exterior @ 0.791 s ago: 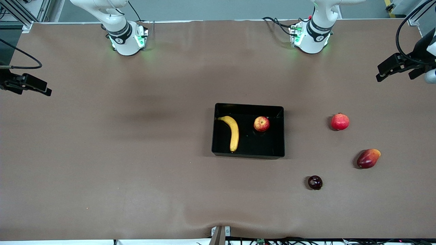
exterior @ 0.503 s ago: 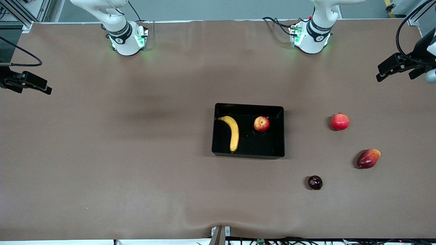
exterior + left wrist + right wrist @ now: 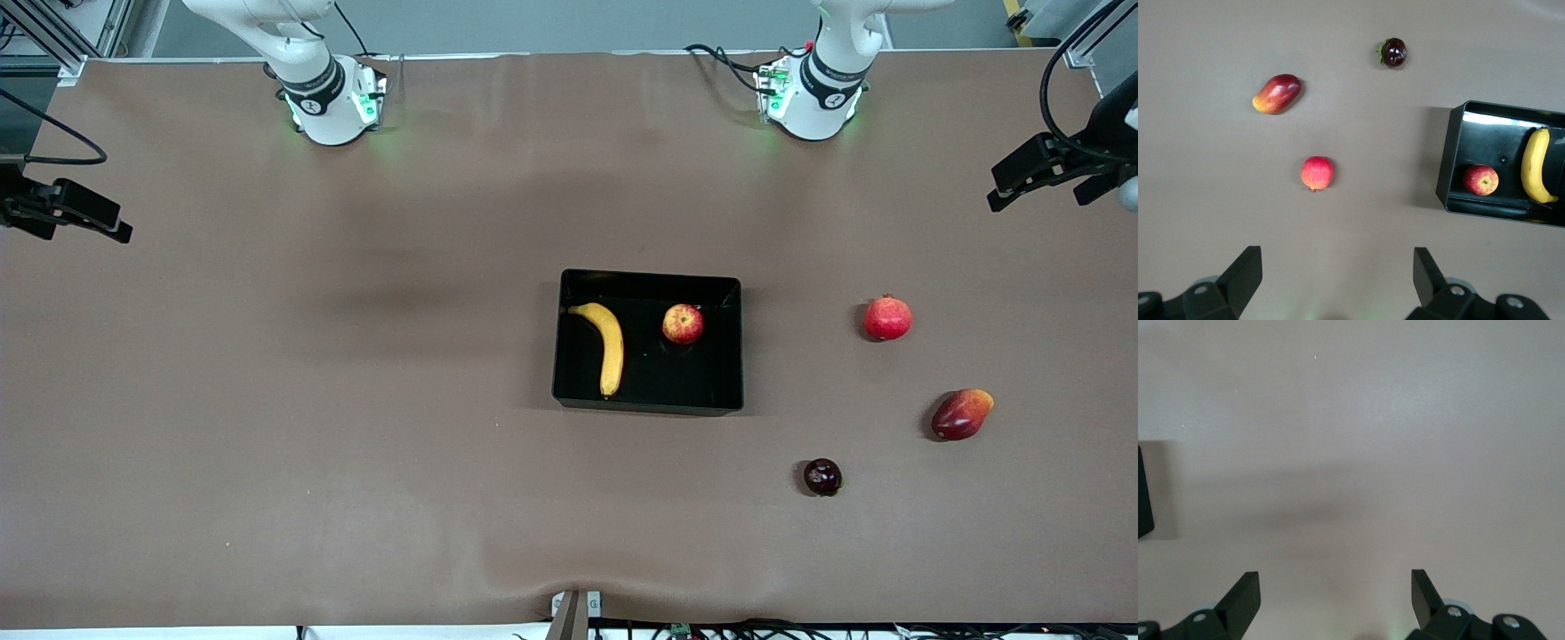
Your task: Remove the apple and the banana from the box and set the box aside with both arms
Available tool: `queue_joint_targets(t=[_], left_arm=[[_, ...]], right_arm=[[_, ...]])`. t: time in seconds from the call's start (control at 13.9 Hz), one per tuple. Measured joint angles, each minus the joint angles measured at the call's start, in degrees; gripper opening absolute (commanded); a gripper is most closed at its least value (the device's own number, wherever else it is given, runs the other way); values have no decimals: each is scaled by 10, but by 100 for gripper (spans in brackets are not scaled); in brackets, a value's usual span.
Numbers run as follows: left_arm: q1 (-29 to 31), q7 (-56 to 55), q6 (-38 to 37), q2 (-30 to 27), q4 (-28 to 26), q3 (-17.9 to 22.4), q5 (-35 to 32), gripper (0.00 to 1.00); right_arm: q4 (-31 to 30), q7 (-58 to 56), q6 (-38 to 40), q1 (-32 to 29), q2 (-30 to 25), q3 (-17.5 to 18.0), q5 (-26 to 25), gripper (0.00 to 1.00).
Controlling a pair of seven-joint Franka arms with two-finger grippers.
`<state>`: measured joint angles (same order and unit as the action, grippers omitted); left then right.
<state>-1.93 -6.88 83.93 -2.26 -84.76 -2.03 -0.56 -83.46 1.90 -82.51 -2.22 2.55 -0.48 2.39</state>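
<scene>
The black tray [image 3: 647,283] sits mid-table. In it lie the yellow banana [image 3: 608,345] and the red apple with yellow streaks [image 3: 683,324], apart from each other. My left gripper [image 3: 1009,182] is up in the air at the left arm's end of the table, open and empty [image 3: 1337,267]. Its wrist view shows the tray [image 3: 1451,160], apple [image 3: 1481,180] and banana [image 3: 1536,167]. My right gripper [image 3: 107,222] is up in the air over the right arm's end of the table, open and empty [image 3: 1335,590]. Only a tray corner [image 3: 1143,497] shows in its wrist view.
Three loose fruits lie on the brown table toward the left arm's end: a plain red round fruit with a nub [image 3: 888,318], a red-yellow oval fruit [image 3: 961,414] and a small dark purple fruit [image 3: 822,476] nearest the front camera.
Both grippers have risen very slightly. The tray and fruits have not moved.
</scene>
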Motion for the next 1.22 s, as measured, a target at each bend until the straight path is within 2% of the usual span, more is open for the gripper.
queue_joint_targets(t=[1.22], left_arm=[[0,0,-13,7,3,-1,0,100]], right_arm=[[-7,0,1,4,12,3,1,100]])
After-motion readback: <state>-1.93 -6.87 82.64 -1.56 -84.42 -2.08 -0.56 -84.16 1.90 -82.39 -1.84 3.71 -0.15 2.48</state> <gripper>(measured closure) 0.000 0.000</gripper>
